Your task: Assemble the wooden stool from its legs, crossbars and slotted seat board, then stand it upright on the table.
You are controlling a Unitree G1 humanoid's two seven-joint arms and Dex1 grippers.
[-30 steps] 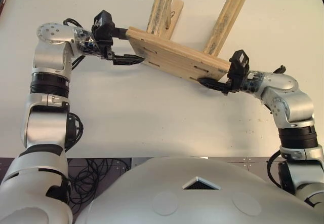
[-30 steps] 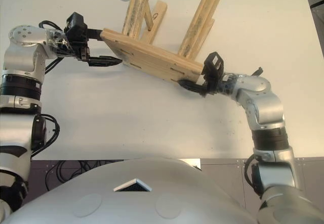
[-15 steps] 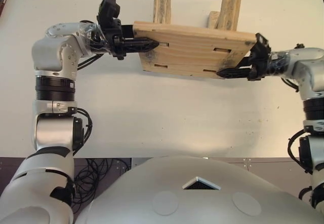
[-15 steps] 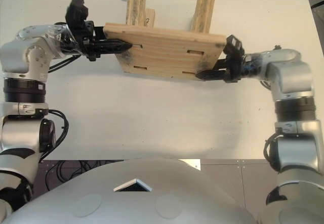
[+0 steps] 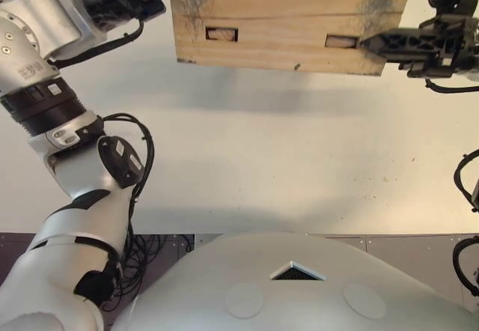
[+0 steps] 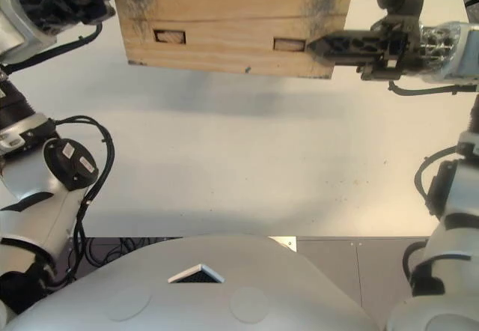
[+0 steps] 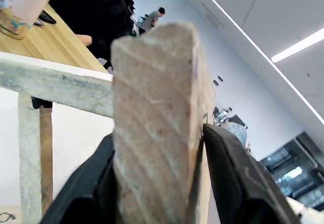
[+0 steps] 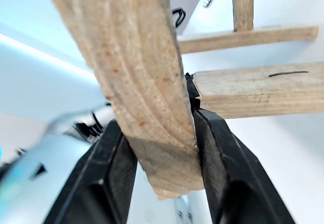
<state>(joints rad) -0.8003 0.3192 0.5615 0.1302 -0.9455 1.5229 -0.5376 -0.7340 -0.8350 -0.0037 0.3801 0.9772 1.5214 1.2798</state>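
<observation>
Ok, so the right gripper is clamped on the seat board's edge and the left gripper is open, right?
No. The left gripper is also shut on the seat board; the left wrist view shows its fingers against both faces. The right gripper is clamped as said.

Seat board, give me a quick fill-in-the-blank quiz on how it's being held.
The seat board is held at its right end by the right end effector and at its ____ end by the left end effector.
It hangs ____ the white table.
Its visible face shows ____ rectangular slots.
Missing words: left; above; two.
</observation>
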